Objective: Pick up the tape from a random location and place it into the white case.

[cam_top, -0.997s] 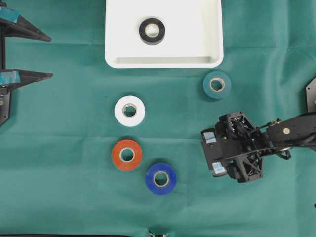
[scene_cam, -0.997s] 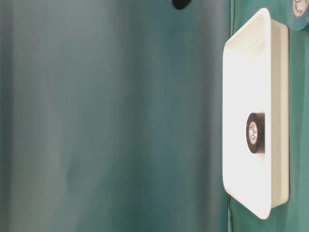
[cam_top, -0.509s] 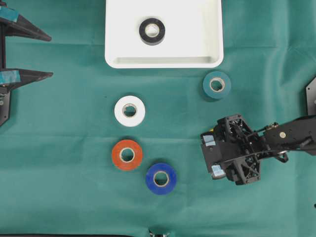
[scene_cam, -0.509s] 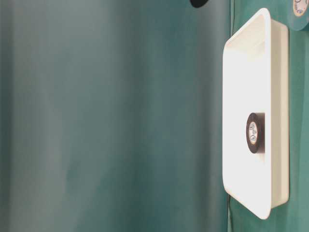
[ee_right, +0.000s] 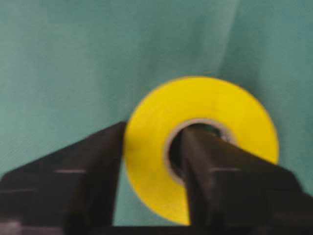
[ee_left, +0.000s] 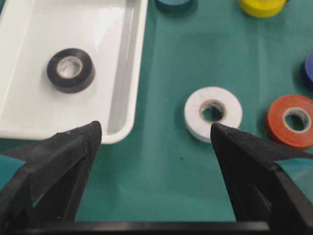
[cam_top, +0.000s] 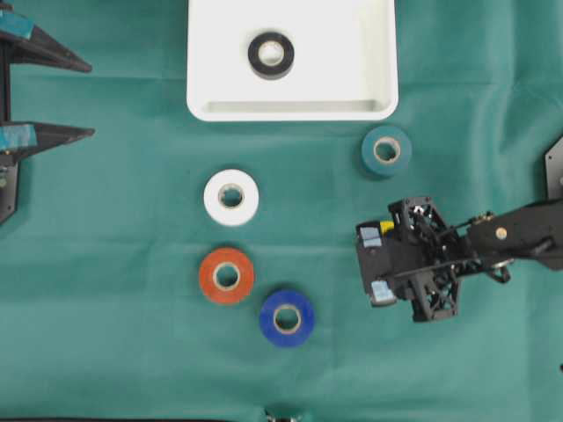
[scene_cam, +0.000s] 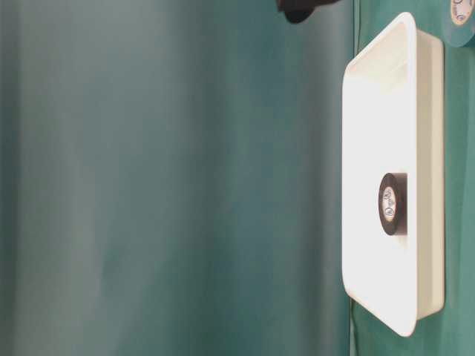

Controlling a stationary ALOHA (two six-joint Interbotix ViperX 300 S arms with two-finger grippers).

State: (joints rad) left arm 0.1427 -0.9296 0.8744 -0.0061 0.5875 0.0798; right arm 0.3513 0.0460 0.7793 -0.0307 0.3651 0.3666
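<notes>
Tape is the thing to move, and several rolls lie on the green cloth. At the far left of the overhead view the left gripper is parked with its fingers wide apart and nothing between them, well away from the rolls. Moving right, a white roll sits left of centre, an orange roll just below it and a blue roll lower and to the right. Above them, at the top centre, the white case already holds a black roll lying flat in its upper middle. To the right, just below the case's lower right corner, is a teal roll. Further down on the right, the right gripper is low over a yellow roll, which shows only as a small yellow sliver under the hand in the overhead view. In the right wrist view one finger is inside the roll's core and the other outside its left wall; the fingers look nearly shut on the wall, but that view is blurred and a firm clamp cannot be told.

The step in hand seems to be the grasp of the yellow roll. The next move likely calls for a secure pinch, then a lift and a carry up and left to the case.
</notes>
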